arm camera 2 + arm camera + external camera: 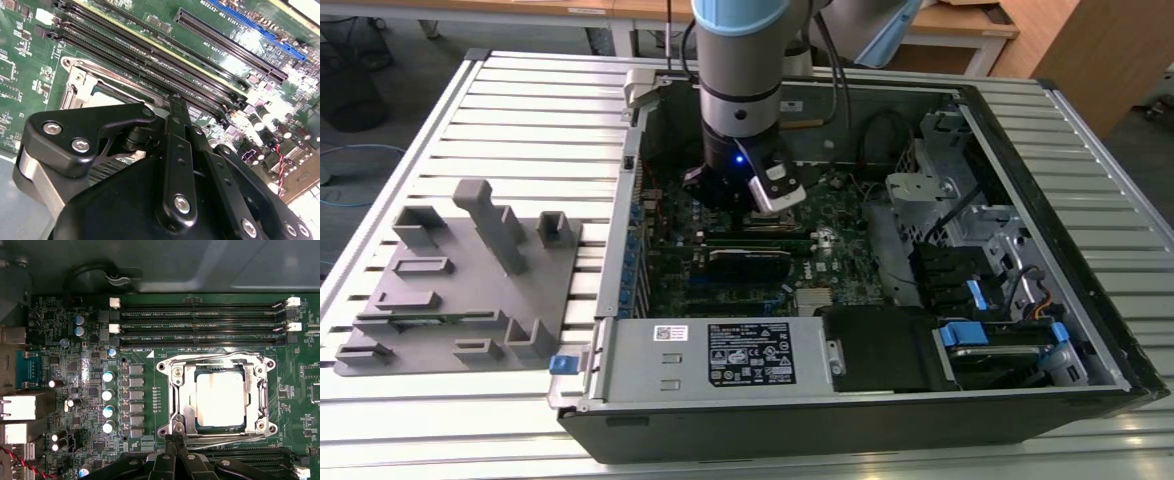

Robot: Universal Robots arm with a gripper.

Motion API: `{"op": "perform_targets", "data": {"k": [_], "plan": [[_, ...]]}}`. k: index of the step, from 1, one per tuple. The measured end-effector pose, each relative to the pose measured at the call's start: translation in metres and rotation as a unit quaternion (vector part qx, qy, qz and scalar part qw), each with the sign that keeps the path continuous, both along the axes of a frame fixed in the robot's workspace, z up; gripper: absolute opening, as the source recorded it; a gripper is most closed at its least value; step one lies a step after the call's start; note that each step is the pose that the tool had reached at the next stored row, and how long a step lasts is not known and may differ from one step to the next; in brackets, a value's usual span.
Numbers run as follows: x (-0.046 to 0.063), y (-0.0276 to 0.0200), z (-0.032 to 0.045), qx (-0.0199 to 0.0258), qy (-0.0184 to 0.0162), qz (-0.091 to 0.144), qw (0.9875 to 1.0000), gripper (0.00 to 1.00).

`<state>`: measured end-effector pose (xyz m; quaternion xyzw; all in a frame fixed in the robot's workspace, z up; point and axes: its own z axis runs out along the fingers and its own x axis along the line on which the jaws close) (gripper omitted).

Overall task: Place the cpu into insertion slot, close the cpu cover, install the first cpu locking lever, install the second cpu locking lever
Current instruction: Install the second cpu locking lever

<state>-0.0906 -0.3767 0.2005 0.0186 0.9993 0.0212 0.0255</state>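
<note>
Cpu (220, 400) sits seated in the insertion slot (218, 358), with the cpu cover (183, 407) lying shut around it, so you have those two steps done. Your gripper (172, 439) hovers at the socket's edge, fingers pinched together, holding nothing; whether the levers are latched you cannot tell.

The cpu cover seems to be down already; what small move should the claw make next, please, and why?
Probably a slight press on the locking lever beside the claw: the cpu sits under the lowered cpu cover, and the claw is at that lever's end.
</note>
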Motion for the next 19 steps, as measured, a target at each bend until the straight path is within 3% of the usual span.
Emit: {"op": "perform_targets", "data": {"k": [8,19], "plan": [[-0.0009,0.0,-0.0006,0.0119,-0.0001,0.0,0.9999,0.11],[-0.0035,0.0,-0.0023,0.0156,-0.0001,0.0,0.9999,0.11]]}}
